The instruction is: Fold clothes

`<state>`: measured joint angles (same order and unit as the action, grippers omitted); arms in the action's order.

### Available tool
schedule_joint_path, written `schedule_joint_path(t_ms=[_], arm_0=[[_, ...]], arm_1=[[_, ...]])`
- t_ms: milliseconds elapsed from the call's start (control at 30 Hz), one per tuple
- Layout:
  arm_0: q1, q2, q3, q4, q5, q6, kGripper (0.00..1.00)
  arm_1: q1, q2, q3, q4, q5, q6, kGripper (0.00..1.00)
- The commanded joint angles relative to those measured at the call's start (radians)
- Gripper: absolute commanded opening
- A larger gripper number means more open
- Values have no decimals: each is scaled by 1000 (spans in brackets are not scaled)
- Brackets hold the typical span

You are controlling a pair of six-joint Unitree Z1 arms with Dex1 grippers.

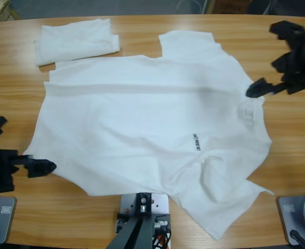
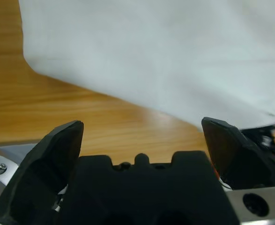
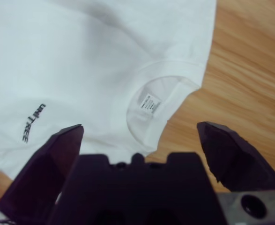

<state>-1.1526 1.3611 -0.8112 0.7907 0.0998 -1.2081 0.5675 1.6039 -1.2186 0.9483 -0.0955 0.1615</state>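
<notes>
A: High view? 
B: Large white T-shirt [image 1: 147, 124] spread flat on wooden tabletop [image 1: 142, 31], soft cotton, faintly creased; smaller folded garment [image 1: 74, 40] beyond. Likely start of folding.

A: Left wrist? 
B: Left gripper [image 2: 142, 136] wide open, empty, just short of hem.

A: Right wrist? 
B: Right gripper [image 3: 139, 136] open above ribbed collar [image 3: 167, 101]. Next: pinching both ends.

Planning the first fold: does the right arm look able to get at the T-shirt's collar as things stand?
Probably yes. The right end effector is open and looks straight at the collar of the T-shirt, with nothing between them. The folded white garment lies well away.
</notes>
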Motion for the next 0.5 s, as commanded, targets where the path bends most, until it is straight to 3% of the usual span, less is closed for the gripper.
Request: schedule_joint_path(t_ms=[33,200,333,500], arm_0=[[30,132,8,-13,29,-48,1000],[142,277,-80,-13,43,36,1000],[155,362,-159,-13,131,227,1000],[227,436,-192,-13,99,407,1000]], arm_1=[[11,169,-19,-31,50,3,1000],[11,227,-30,-46,55,3,1000],[7,261,-31,-76,59,3,1000],[3,324,-37,-106,83,3,1000]])
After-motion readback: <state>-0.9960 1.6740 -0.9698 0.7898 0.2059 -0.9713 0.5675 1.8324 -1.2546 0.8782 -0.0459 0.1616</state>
